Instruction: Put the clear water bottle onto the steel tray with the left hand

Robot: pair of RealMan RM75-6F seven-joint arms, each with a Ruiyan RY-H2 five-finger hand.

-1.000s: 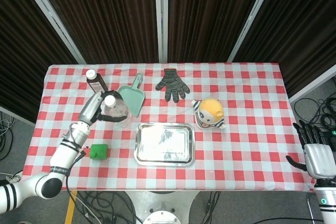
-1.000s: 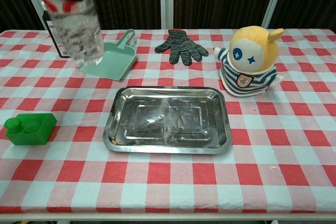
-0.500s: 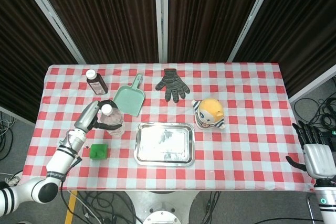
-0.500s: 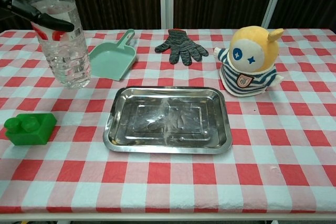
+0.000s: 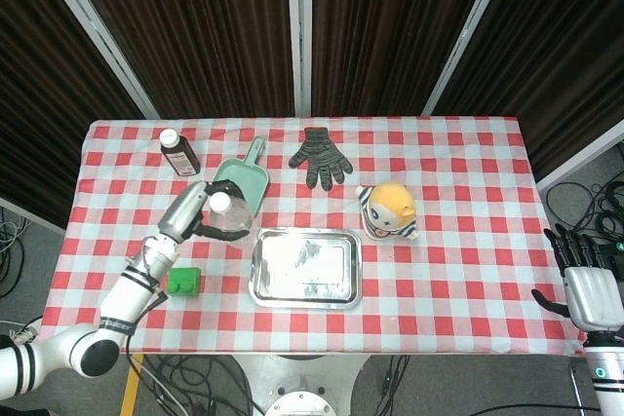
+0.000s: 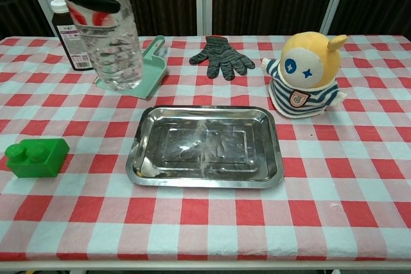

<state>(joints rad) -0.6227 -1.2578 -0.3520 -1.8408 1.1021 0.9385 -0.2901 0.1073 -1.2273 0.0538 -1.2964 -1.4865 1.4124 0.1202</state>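
Above checkered cloth (image 6: 359, 184), ribbed clear bottle (image 6: 115, 43), shiny rectangular tray (image 6: 205, 145)

Two cameras: one high over the table, one low at its near edge.

My head view looks steeply down and takes in the whole checked table (image 5: 458, 270), curtains behind it, floor at both sides. My chest view sits close at the front edge, angled down across the cloth toward the curtains. Both share the tray (image 5: 305, 267) (image 6: 205, 146), plush toy (image 5: 389, 210) (image 6: 305, 74), glove (image 5: 319, 156) (image 6: 221, 57) and green block (image 5: 183, 282) (image 6: 35, 156).
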